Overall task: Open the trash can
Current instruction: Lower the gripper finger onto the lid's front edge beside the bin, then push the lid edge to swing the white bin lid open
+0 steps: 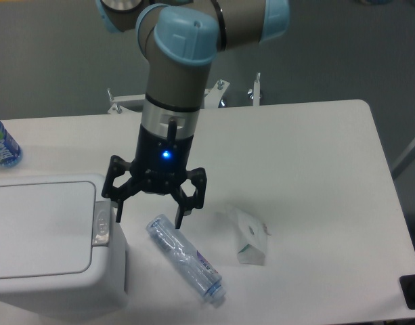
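Counter point(315, 162): white, rounded corners, fills most of the view, grey floor behind it. My arm point(187, 47) comes down from the top of the frame, grey tube with pale blue joint caps, its wrist pointing down at a slant over the left-centre of the counter. Trash can point(48, 244): large white boxy bin at the lower left corner, partly cut by the frame edge, flat white lid closed and level, grey push-button latch point(101, 224) on the lid's right edge. My hand point(151, 215): black, blue light lit on its body, fingers spread wide apart and pointing down, nothing between them. Left fingertip point(117, 212) sits just beside the latch, right at the bin's right edge; I cannot tell whether it touches. Right fingertip point(180, 218) hangs over the upper end of the clear bottle. Clear plastic bottle point(185, 258): lying on its side on the counter just right of the bin, angled from upper left to lower right, cap end toward the lower right, label with dark print near that end. Crumpled white plastic bag: lies on the counter right of the bottle, apart from it. Blue-labelled bottle point(2, 144): at the far left edge, behind the bin, only partly in frame.
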You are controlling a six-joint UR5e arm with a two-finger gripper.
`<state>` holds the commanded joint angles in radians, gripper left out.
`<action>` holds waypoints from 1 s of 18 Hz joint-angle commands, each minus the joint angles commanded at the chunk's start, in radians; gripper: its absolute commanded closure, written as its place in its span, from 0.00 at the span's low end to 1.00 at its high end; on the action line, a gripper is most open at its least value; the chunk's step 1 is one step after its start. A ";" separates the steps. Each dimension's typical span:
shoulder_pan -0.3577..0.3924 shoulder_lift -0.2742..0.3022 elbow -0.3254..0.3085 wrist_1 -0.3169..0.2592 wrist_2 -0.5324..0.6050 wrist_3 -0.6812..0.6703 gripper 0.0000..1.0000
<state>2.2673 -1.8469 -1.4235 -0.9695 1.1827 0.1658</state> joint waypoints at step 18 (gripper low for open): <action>-0.005 -0.026 0.002 0.002 0.002 -0.005 0.00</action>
<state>2.2626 -1.8730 -1.4220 -0.9679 1.1842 0.1611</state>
